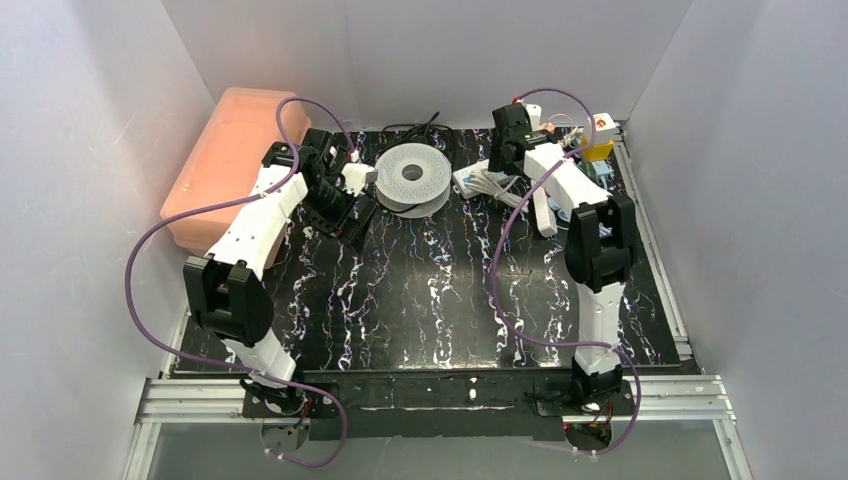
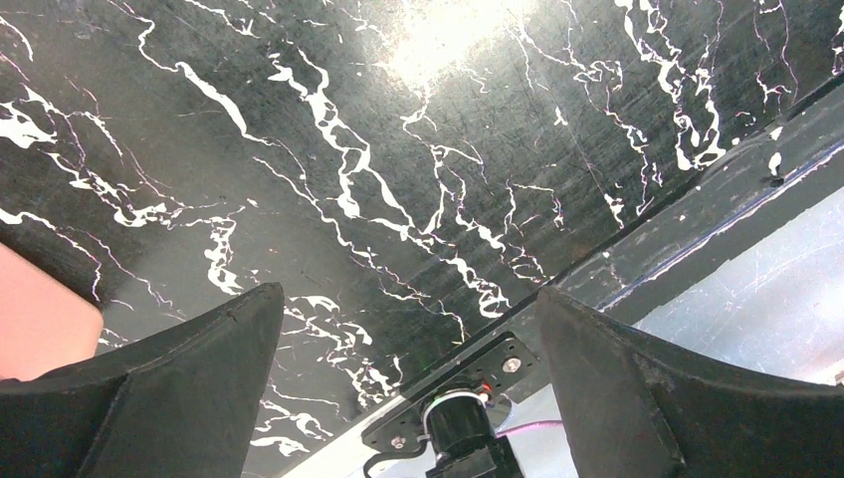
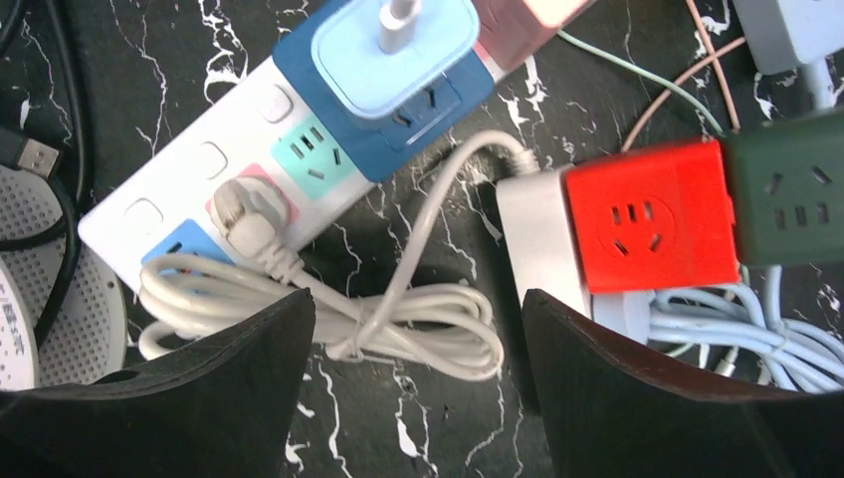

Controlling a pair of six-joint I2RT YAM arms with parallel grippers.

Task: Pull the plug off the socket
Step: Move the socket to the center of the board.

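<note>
The desk (image 2: 418,149) under me is black with white marble veining, smooth and glossy enough to throw back a bright glare. My left pincer (image 2: 408,299) and right pincer (image 3: 418,304) look like matt black plastic, faintly grainy. The power strip (image 3: 189,174) is smooth white plastic with pastel socket panels. The plug (image 3: 244,214) looks like dull, rubbery off-white plastic, and its bundled cord (image 3: 418,329) has a smooth soft sheen. The light-blue adapter (image 3: 393,50) is glossy. To the right, the red cube socket (image 3: 652,214) and the green cube socket (image 3: 791,189) are matt plastic. At far left, the pink box (image 1: 225,160) is matt plastic; the near rail (image 1: 200,395) is bare silvery metal.
</note>
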